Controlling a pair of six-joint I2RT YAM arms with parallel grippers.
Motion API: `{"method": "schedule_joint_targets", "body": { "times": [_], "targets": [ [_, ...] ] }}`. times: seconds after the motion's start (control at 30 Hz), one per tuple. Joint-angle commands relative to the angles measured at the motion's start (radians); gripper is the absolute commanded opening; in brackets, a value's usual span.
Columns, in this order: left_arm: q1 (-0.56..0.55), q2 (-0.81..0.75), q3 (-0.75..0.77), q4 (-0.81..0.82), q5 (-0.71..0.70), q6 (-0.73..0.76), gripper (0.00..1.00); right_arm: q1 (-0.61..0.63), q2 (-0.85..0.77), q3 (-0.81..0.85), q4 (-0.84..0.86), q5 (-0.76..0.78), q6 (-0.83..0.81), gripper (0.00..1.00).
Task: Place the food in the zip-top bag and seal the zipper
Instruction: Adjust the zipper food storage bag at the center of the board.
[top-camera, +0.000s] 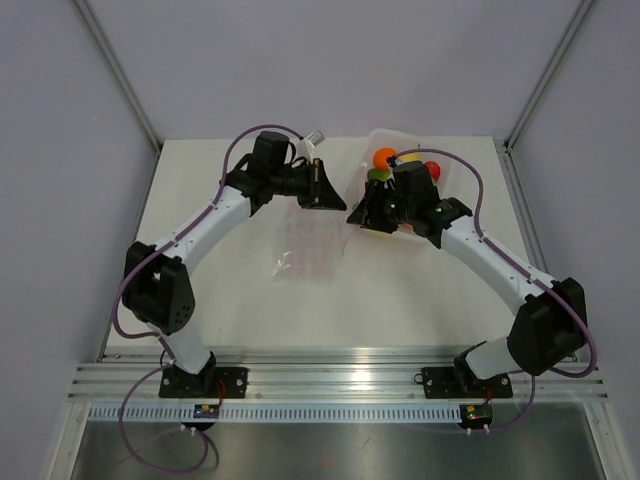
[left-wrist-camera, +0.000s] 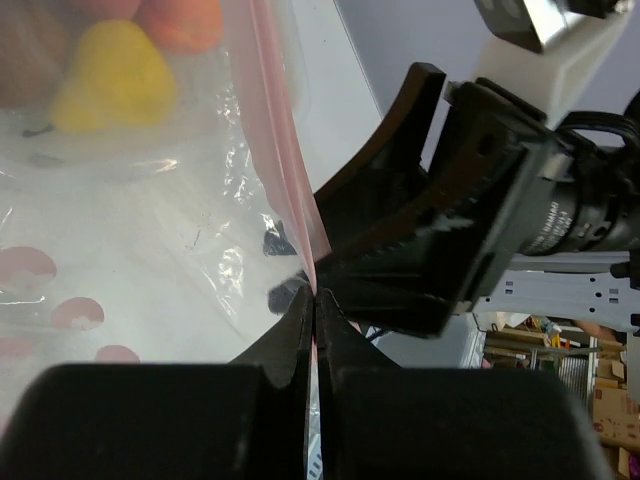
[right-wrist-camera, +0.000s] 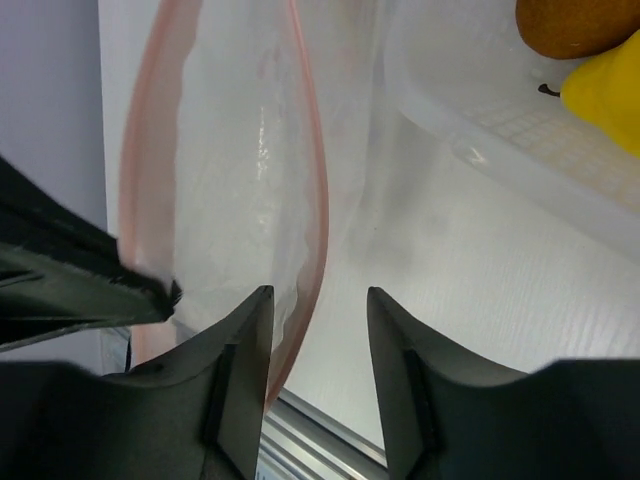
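While left jaws are clamping tight on the zipper (left-wrist-camera: 285, 150), right jaws are hanging half open, empty, around the bag's (top-camera: 310, 245) other lip, ready to close. Food (top-camera: 385, 158) is sitting in the tray (right-wrist-camera: 470, 140).

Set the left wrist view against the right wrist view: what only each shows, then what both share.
Only left wrist: pink dots on the zip-top bag. Only right wrist: the bag's mouth gaping, the tray wall. Both: the left gripper pinched shut on the zipper, the right gripper open, bag, zipper, a yellow fruit.
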Motion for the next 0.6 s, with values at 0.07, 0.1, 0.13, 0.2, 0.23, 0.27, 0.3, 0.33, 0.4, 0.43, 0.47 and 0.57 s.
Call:
{"method": "schedule_joint_targets", "body": {
  "times": [0.07, 0.1, 0.13, 0.2, 0.23, 0.27, 0.3, 0.33, 0.4, 0.43, 0.47, 0.57],
  "targets": [
    [0.007, -0.092, -0.02, 0.009, 0.0, 0.022, 0.0, -0.002, 0.033, 0.046, 0.041, 0.025, 0.015, 0.4],
    [0.008, -0.095, -0.028, 0.004, -0.004, 0.028, 0.0, -0.002, 0.04, 0.047, 0.052, 0.019, 0.019, 0.38],
    [0.008, -0.106, -0.033, 0.004, -0.006, 0.028, 0.0, -0.001, 0.061, 0.053, 0.059, 0.014, 0.019, 0.34],
    [0.013, -0.115, -0.036, -0.002, -0.01, 0.038, 0.0, -0.002, 0.089, 0.088, 0.056, -0.007, 0.012, 0.13],
    [0.016, -0.124, -0.028, -0.023, -0.015, 0.046, 0.0, -0.002, 0.113, 0.104, 0.043, -0.006, 0.009, 0.06],
    [0.027, -0.126, -0.02, -0.045, -0.023, 0.066, 0.0, -0.002, 0.122, 0.145, 0.027, 0.02, 0.001, 0.0],
    [0.033, -0.132, 0.01, -0.066, -0.044, 0.081, 0.0, -0.002, 0.139, 0.171, -0.015, 0.046, -0.005, 0.0],
    [0.042, -0.135, 0.036, -0.139, -0.069, 0.101, 0.0, -0.002, 0.142, 0.199, -0.037, 0.074, -0.011, 0.0],
    [0.068, -0.123, 0.114, -0.215, -0.13, 0.17, 0.0, -0.002, 0.159, 0.324, -0.082, 0.158, -0.037, 0.0],
    [0.093, -0.086, 0.239, -0.322, -0.154, 0.193, 0.0, -0.001, 0.168, 0.379, -0.109, 0.192, -0.051, 0.0],
    [0.108, -0.063, 0.342, -0.376, -0.19, 0.231, 0.0, -0.002, 0.181, 0.52, -0.132, 0.209, -0.07, 0.0],
    [0.14, 0.023, 0.752, -0.554, -0.199, 0.271, 0.0, -0.002, 0.208, 0.728, -0.152, 0.224, -0.085, 0.0]
  ]
}}
